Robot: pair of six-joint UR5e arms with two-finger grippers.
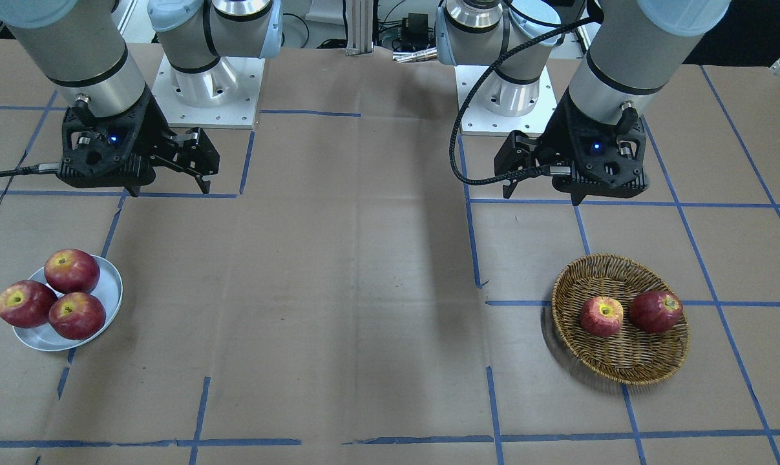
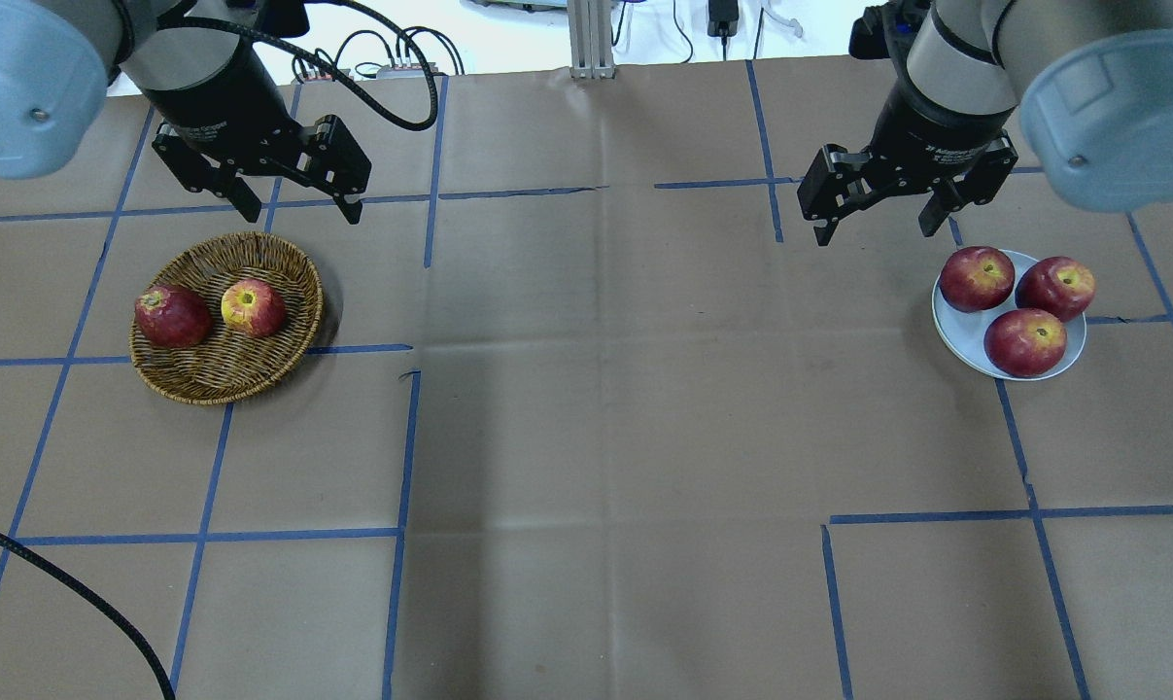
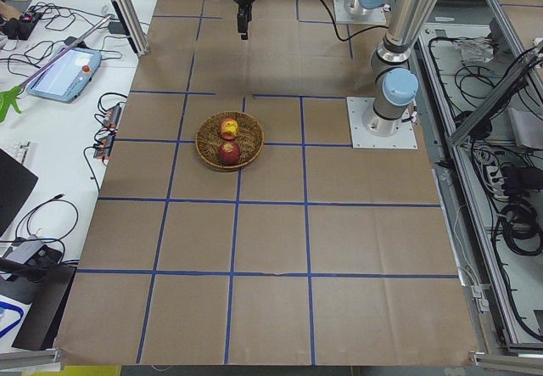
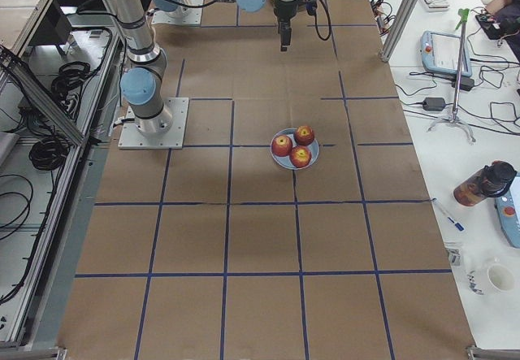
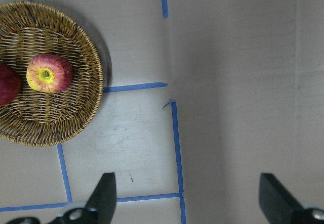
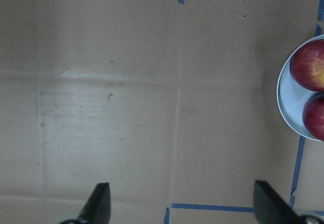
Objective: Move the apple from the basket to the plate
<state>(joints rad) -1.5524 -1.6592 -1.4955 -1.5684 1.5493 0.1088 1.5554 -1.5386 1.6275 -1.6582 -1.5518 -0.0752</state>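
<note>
The paler apple (image 2: 253, 307) with a yellow stem patch lies in the round wicker basket (image 2: 226, 384) on my left side, and also shows in the left wrist view (image 5: 49, 73). My left gripper (image 2: 304, 209) hovers open and empty beyond the basket, offset toward the table's middle; both fingers show apart in the left wrist view (image 5: 186, 193). The white-grey plate (image 2: 957, 326) sits on my right side. My right gripper (image 2: 875, 231) hovers open and empty beside the plate, toward the middle. The plate's edge (image 6: 287, 100) and two of its apples enter the right wrist view.
A darker red apple (image 2: 171, 316) lies in the basket next to the paler one. Three dark red apples (image 2: 1024, 341) fill most of the plate. Brown cardboard with blue tape lines covers the table. A black cable (image 2: 71, 583) crosses the near left corner.
</note>
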